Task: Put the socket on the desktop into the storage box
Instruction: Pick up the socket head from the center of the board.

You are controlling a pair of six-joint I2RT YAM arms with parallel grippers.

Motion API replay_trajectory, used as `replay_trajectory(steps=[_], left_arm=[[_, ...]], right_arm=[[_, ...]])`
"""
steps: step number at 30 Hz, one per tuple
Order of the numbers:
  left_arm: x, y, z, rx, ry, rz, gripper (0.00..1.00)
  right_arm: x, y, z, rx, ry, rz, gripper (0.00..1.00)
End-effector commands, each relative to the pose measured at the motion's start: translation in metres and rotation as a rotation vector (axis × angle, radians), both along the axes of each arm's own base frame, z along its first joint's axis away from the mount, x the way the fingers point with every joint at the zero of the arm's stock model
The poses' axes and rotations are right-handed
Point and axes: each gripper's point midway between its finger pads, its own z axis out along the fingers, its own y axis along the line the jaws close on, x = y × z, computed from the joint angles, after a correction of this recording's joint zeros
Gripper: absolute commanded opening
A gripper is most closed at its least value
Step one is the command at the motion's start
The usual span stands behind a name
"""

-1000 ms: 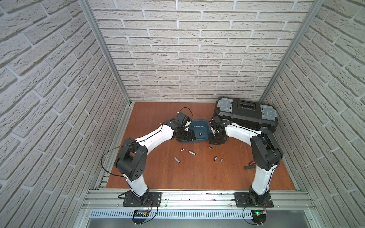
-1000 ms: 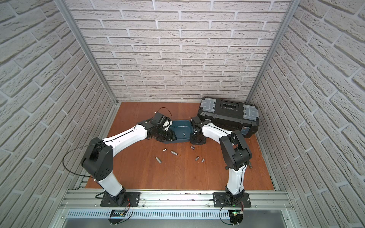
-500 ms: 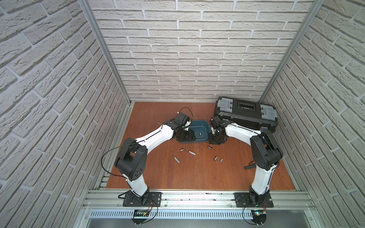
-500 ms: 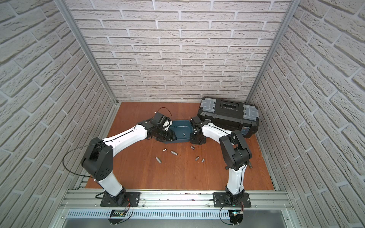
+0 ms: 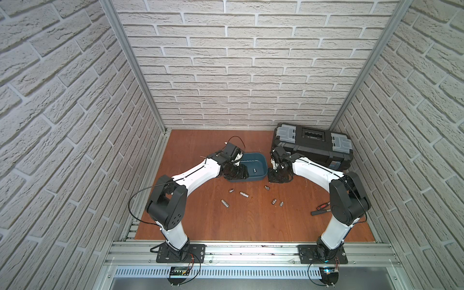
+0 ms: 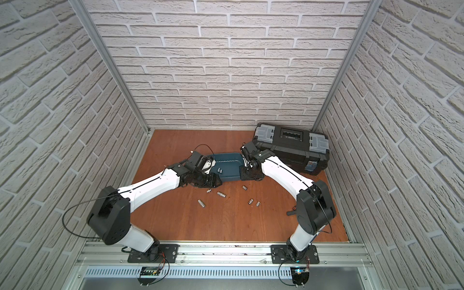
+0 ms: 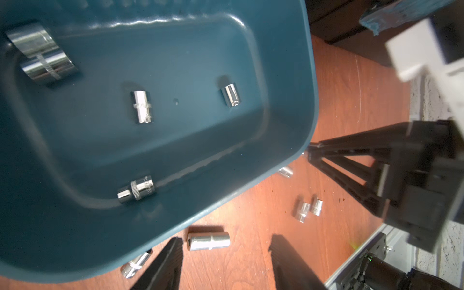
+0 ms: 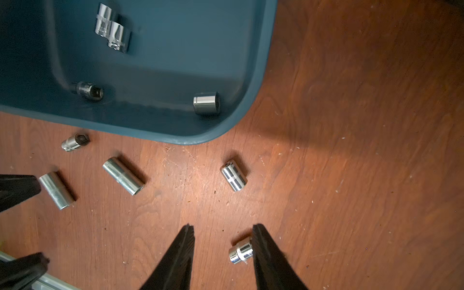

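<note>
Right wrist view shows the right claw low over the desktop. Its two black fingers stand apart and clamp nothing. A small socket lies on the wood below them, partly hidden behind one finger, and the other finger is clear of it. Just beyond, a stubby socket lies near the rounded corner of the storage box, and three more lie along the box's long side. In both top views this claw sits just off the right end of the box, in front of the black toolbox.

Left wrist view has the left claw released as well, fingers wide and gripping nothing, beside the near rim of the box. A long socket lies on the wood just past the fingertips. Inside the box several sockets rest on the floor, one of them against the foot of the wall. In a top view six loose sockets are scattered on the desktop in front of the box. A screwdriver lies off by the right arm.
</note>
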Motion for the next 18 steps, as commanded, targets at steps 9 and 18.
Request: replay_trajectory(steps=[9,18], left_arm=[[0.01,0.009,0.014,-0.016,-0.065,0.029,0.62],[0.008,0.028,0.016,-0.001,-0.082,0.077,0.63]], right_arm=[[0.002,0.002,0.052,0.048,-0.091,-0.008,0.25],[0.017,0.019,0.066,0.071,-0.121,0.028,0.25]])
